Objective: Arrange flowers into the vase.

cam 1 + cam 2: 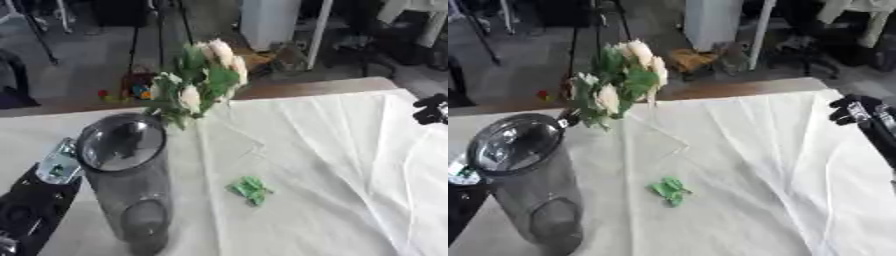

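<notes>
A tall grey glass vase [131, 200] stands at the left on the white cloth. A bunch of white flowers with green leaves [203, 80] rises from behind the vase, at my left hand's fingers, and leans up and to the right. My left hand [54, 167] reaches behind the vase to the flowers; a fingertip shows past the rim's right side. My right hand [857, 111], black, hovers at the right edge above the cloth, well away from the flowers, with nothing in it. A small green scrap of leaves [249, 190] lies on the cloth to the right of the vase.
The white cloth [332, 150] covers the table and is creased in long folds. The table's wooden far edge [297, 87] shows behind the flowers. Beyond it are the floor, stands and chair legs.
</notes>
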You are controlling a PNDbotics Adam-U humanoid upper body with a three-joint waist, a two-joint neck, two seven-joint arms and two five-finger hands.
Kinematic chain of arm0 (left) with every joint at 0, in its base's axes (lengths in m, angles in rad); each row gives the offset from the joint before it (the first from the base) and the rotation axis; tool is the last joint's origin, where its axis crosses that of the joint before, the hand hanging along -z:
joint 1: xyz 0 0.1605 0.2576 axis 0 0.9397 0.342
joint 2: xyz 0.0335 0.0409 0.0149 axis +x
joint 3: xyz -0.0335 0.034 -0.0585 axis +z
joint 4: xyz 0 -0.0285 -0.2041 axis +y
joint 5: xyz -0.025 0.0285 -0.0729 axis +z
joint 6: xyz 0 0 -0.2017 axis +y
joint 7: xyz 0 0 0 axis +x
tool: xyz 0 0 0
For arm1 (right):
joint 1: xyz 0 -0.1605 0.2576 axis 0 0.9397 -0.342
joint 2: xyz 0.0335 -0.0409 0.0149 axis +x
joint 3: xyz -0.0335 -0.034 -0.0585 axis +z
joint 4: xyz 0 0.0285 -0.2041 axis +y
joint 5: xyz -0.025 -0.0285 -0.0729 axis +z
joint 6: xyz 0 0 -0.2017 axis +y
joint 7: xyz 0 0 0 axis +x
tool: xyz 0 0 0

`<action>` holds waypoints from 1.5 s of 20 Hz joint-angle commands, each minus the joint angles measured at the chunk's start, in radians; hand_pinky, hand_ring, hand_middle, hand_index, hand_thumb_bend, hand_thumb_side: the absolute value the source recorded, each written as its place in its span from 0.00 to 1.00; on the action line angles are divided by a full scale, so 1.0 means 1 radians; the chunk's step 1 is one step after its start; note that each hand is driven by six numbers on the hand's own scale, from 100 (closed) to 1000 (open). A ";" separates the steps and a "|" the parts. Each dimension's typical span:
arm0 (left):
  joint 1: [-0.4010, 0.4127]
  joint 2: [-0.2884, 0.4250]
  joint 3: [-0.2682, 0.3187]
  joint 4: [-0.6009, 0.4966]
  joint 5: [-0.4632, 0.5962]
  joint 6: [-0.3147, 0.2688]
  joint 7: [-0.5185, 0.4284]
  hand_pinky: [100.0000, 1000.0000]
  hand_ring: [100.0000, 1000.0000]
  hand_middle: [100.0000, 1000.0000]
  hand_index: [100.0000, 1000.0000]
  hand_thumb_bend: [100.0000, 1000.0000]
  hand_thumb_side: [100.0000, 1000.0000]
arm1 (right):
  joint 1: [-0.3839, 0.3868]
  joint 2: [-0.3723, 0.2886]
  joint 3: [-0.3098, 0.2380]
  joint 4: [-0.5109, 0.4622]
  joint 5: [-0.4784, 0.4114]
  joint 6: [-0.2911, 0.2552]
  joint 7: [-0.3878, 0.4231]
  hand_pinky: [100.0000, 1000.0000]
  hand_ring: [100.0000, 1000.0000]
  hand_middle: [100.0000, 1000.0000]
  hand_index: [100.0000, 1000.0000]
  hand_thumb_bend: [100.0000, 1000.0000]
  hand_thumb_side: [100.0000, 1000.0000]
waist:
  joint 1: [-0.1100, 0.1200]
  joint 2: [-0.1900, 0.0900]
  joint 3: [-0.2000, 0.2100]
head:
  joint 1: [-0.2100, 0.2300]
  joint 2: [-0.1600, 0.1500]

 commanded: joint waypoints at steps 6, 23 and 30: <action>0.006 0.071 0.004 -0.114 0.152 -0.013 0.057 0.00 0.00 0.00 0.10 0.71 0.43 | -0.006 -0.023 -0.011 -0.021 -0.001 0.004 -0.003 0.62 0.63 0.66 0.47 0.00 0.96 | -0.006 -0.028 0.007 | -0.005 -0.010; 0.059 0.176 0.055 -0.452 0.272 -0.082 0.335 0.00 0.00 0.00 0.00 1.00 0.23 | 0.012 -0.023 -0.017 -0.028 -0.002 0.010 -0.007 0.62 0.62 0.66 0.47 0.00 0.96 | -0.006 -0.045 0.023 | -0.020 -0.005; 0.071 0.212 0.077 -0.610 0.347 -0.110 0.432 0.00 0.00 0.00 0.00 1.00 0.20 | 0.021 -0.022 -0.019 -0.029 -0.002 0.014 -0.009 0.62 0.62 0.66 0.47 0.00 0.96 | -0.009 -0.057 0.028 | -0.026 -0.002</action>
